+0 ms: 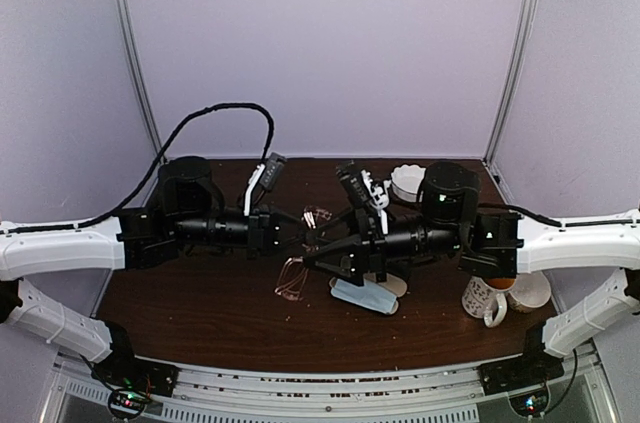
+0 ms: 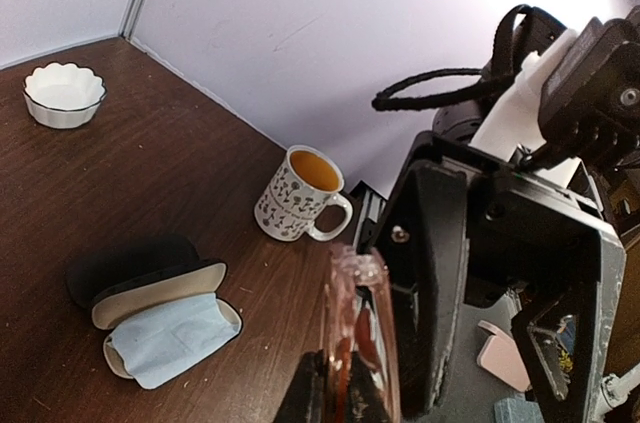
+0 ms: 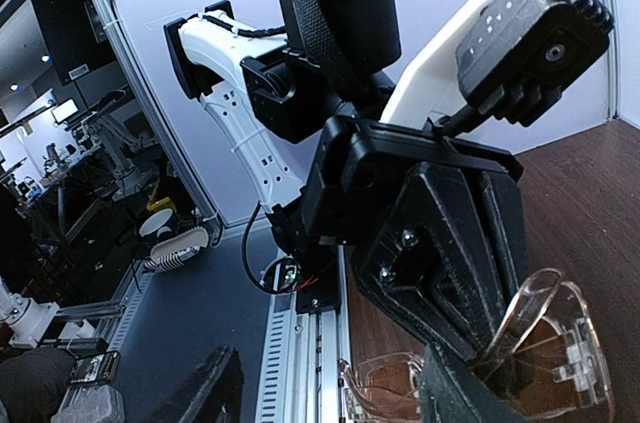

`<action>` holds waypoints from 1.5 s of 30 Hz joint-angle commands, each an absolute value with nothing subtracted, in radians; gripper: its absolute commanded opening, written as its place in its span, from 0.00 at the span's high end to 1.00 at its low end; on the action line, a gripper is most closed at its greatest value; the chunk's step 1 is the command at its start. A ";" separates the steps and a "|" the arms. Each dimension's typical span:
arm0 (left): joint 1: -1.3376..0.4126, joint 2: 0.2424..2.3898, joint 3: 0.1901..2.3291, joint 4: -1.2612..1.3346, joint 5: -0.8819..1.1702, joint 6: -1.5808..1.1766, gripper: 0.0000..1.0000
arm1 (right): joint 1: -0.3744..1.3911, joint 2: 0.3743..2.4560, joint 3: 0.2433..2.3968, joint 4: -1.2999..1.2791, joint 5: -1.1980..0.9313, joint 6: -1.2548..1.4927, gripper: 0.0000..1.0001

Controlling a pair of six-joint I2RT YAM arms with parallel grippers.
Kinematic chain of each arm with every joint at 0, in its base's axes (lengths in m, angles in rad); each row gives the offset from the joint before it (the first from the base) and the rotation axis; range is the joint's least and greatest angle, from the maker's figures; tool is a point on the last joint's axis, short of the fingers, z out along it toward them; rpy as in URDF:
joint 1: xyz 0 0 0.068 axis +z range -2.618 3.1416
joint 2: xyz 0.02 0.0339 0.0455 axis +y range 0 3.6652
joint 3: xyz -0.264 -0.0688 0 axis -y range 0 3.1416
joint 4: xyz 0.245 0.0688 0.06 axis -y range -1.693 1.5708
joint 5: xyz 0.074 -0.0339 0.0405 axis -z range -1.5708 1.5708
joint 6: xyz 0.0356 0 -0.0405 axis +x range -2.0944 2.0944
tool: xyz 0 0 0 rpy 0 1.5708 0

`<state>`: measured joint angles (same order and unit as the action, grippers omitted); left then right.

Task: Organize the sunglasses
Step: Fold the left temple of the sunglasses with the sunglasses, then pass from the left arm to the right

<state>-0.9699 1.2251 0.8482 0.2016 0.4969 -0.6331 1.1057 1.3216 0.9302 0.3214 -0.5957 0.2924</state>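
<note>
Above table [image 1: 200, 313] centre, between 2 arms: sunglasses [image 1: 293, 278], 1 pair, clear pinkish lenses, hanging in air. Left gripper [image 2: 337, 398] clamping lens edge, fingers pressing together. Right gripper [image 3: 340, 398] standing spread, fingers well apart, 1 finger lying just beside lens; contact not discernible. Under right arm: open black case [image 2: 135, 268] lying on table, light-blue cloth [image 2: 165, 338] resting inside. Mug [image 2: 295, 193] sitting right of case, white scalloped bowl [image 2: 63, 93] near rear wall.

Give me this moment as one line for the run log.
left fingers: shut on reddish sunglasses | right fingers: open, beside them | glasses case: open, blue cloth inside
</note>
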 commanded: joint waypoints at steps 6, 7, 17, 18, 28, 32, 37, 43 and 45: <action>-0.986 1.249 0.961 0.120 0.540 -0.528 1.00 | 1.084 1.089 0.877 -0.029 -0.437 0.113 0.36; -0.986 1.258 0.976 0.106 0.553 -0.517 1.00 | 1.078 1.059 0.864 -0.064 -0.413 0.098 0.35; -0.993 1.394 1.109 0.043 0.697 -0.476 1.00 | 0.963 0.839 0.715 -0.230 -0.283 0.064 0.41; -0.997 1.412 1.127 0.034 0.710 -0.471 1.00 | 0.957 0.829 0.707 -0.229 -0.293 0.070 0.42; -1.029 1.541 1.269 -0.038 0.785 -0.433 1.00 | 0.934 0.794 0.666 -0.251 -0.389 0.065 0.46; -1.036 1.568 1.290 -0.038 0.811 -0.433 1.00 | 0.930 0.770 0.657 -0.267 -0.397 0.062 0.47; -1.057 1.597 1.338 -0.105 0.829 -0.399 1.00 | 0.926 0.739 0.634 -0.270 -0.398 0.063 0.51; -1.066 1.614 1.354 -0.130 0.819 -0.388 1.00 | 0.925 0.740 0.639 -0.243 -0.520 0.092 0.53; -1.067 1.620 1.360 -0.131 0.825 -0.388 1.00 | 0.925 0.739 0.644 -0.233 -0.544 0.111 0.53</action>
